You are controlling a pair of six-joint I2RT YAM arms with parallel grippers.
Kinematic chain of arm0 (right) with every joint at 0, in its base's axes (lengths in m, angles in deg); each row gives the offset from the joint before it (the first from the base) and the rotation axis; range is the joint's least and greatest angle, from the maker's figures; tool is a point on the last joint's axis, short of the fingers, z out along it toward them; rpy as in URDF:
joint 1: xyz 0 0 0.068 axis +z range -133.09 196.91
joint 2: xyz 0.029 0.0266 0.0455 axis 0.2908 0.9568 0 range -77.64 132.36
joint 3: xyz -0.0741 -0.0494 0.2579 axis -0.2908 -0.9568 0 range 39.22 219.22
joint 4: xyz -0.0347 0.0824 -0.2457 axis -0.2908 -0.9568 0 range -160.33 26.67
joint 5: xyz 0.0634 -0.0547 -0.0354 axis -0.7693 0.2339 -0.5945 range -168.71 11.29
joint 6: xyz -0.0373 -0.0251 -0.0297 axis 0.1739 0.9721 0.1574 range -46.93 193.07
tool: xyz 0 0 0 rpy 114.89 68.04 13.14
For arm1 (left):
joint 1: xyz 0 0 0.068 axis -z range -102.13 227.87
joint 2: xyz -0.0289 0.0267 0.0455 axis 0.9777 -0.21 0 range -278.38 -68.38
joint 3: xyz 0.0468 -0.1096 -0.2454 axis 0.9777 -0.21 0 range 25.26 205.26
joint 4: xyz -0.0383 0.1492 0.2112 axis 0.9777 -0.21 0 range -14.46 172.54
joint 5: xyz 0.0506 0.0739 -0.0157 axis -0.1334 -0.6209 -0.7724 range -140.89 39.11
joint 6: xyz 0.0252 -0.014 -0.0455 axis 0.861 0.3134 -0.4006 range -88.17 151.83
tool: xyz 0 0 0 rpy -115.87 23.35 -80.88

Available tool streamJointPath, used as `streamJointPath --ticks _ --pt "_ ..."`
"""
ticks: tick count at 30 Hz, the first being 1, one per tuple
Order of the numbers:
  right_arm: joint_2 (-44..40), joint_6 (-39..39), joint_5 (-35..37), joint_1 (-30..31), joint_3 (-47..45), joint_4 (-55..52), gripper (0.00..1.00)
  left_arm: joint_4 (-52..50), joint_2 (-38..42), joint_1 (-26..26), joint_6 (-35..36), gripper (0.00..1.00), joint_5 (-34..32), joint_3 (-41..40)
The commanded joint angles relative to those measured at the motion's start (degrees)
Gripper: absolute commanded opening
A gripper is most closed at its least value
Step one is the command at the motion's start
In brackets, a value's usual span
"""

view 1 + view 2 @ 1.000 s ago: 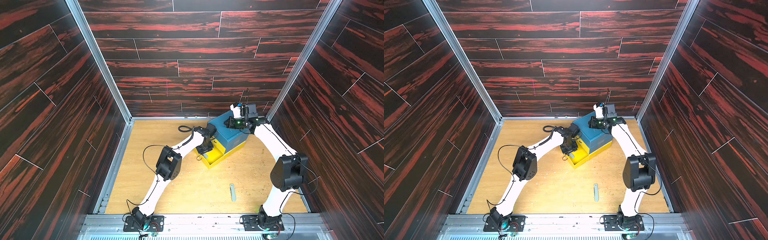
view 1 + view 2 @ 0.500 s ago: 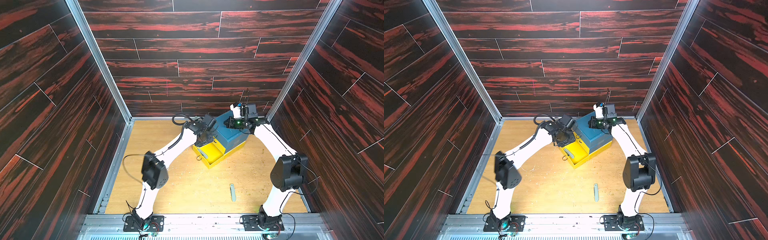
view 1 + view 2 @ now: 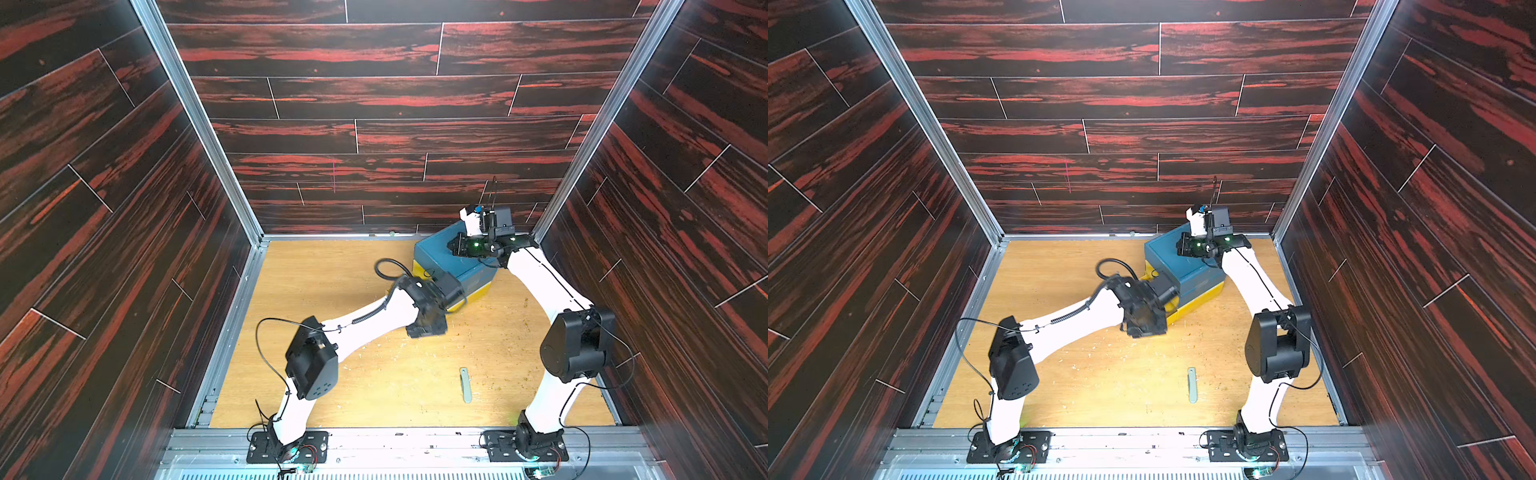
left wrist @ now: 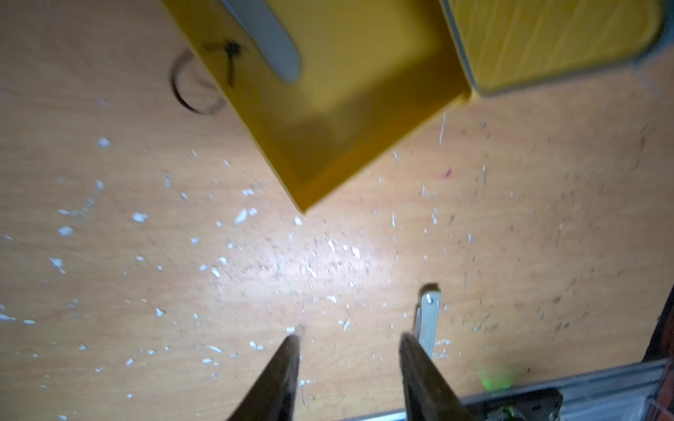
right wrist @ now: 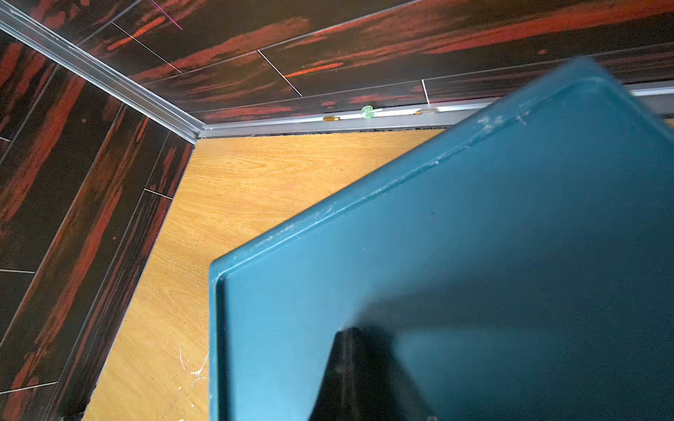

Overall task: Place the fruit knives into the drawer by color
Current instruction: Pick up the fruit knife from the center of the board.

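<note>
Left arm (image 3: 374, 316) swung back from open yellow plastic drawer (image 4: 364, 120), left jaws parted and empty above wooden surface (image 4: 146, 255), slim grey-green folded knife (image 4: 428, 320) just beside them, pale folded knife (image 4: 268, 40) in drawer, right jaws closed over teal box (image 5: 474, 237).

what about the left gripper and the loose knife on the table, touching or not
Apart: both top views show bare table between the left gripper and the knife.
</note>
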Motion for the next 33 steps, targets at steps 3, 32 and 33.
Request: streamJointPath --ticks 3,32,33 --pt "6.38 -0.09 5.92 0.01 -5.0 -19.08 0.0 -1.77 -3.22 3.27 -0.35 0.5 3.56 -1.0" --pt "7.08 0.59 3.63 -0.08 -4.14 -19.17 0.0 -10.12 -26.7 10.9 1.37 0.6 13.31 24.79" --pt "6.99 0.49 3.54 -0.09 -4.42 -19.08 0.0 -10.19 -26.94 11.18 1.29 0.6 13.52 24.84"
